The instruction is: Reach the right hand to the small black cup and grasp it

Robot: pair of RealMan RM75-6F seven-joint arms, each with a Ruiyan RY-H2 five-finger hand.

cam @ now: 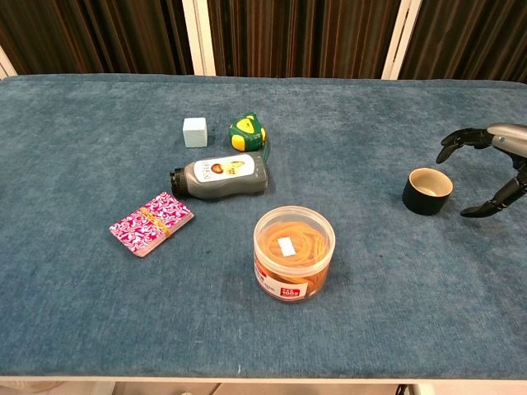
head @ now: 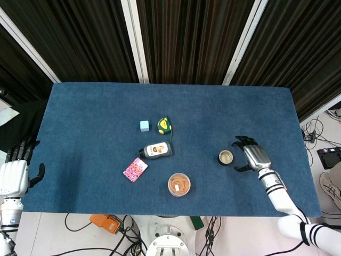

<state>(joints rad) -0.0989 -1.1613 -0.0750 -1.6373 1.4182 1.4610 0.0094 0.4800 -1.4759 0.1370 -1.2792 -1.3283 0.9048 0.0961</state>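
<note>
The small black cup [head: 226, 157] [cam: 427, 191] stands upright on the blue table, cream inside, right of centre. My right hand [head: 252, 154] [cam: 494, 164] is just to its right with fingers and thumb spread wide around the cup's far and near sides, a small gap showing; it holds nothing. My left hand [head: 16, 172] hangs off the table's left edge, fingers apart, and is absent from the chest view.
A clear tub of rubber bands [head: 179, 184] [cam: 294, 253] sits left of the cup near the front. Further left lie a grey bottle [cam: 219, 176], a patterned card pack [cam: 151, 222], a pale blue cube [cam: 194, 132] and a green tape measure [cam: 248, 133].
</note>
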